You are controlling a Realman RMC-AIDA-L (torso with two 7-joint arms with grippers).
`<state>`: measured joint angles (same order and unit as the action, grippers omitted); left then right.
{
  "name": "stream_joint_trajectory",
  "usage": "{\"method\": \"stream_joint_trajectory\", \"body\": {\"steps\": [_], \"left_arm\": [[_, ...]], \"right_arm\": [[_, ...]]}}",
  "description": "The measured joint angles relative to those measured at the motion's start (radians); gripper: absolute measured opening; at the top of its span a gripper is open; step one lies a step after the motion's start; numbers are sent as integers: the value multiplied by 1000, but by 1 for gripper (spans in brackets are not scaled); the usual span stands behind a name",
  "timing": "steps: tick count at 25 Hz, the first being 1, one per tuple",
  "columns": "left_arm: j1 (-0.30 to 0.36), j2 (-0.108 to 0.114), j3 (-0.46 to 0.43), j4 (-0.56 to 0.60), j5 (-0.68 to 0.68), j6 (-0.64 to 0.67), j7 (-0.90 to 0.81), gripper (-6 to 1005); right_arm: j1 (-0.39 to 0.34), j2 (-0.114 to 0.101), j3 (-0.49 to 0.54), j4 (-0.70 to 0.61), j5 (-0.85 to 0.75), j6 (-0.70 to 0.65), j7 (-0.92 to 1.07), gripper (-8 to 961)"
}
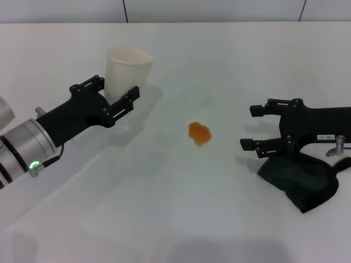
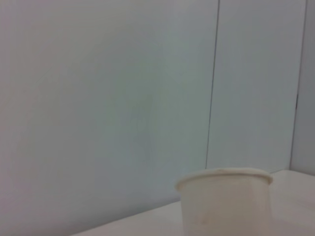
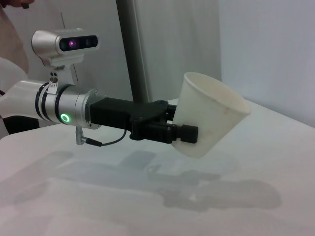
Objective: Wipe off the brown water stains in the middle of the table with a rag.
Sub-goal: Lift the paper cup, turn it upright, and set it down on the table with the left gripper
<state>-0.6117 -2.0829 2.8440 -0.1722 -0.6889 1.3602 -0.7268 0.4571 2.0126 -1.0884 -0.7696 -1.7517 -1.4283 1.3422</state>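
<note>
The brown water stains (image 1: 199, 133) form one small orange-brown blotch in the middle of the white table (image 1: 164, 208). The dark rag (image 1: 299, 176) lies bunched at the right, under the wrist of my right gripper (image 1: 253, 127). That gripper hovers open, its fingers pointing toward the stain with nothing between them. At the back left, my left gripper (image 1: 117, 87) is shut on a white paper cup (image 1: 129, 64). In the right wrist view the paper cup (image 3: 209, 115) hangs tilted above the table in the left gripper (image 3: 184, 129). The left wrist view shows the cup's rim (image 2: 224, 178) and much of its side.
A pale wall with panel seams (image 2: 212, 83) runs behind the table's far edge (image 1: 219, 22). A camera is mounted on the left arm's wrist.
</note>
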Motion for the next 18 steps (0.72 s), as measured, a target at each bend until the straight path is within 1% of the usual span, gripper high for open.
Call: {"method": "stream_joint_trajectory", "body": {"steps": [7, 11, 14, 18], "left_arm": [[7, 2, 1, -4, 3, -5, -96, 624], [7, 4, 2, -8, 34, -58, -135, 627], [1, 4, 2, -7, 66, -105, -126, 629], [-7, 3, 2, -1, 66, -130, -78, 632]], "right_arm": [[1, 0, -1, -3, 0, 0, 8, 869], [2, 0, -2, -4, 1, 2, 8, 869], [2, 0, -2, -4, 1, 3, 9, 869], [5, 0, 2, -1, 1, 3, 8, 869]]}}
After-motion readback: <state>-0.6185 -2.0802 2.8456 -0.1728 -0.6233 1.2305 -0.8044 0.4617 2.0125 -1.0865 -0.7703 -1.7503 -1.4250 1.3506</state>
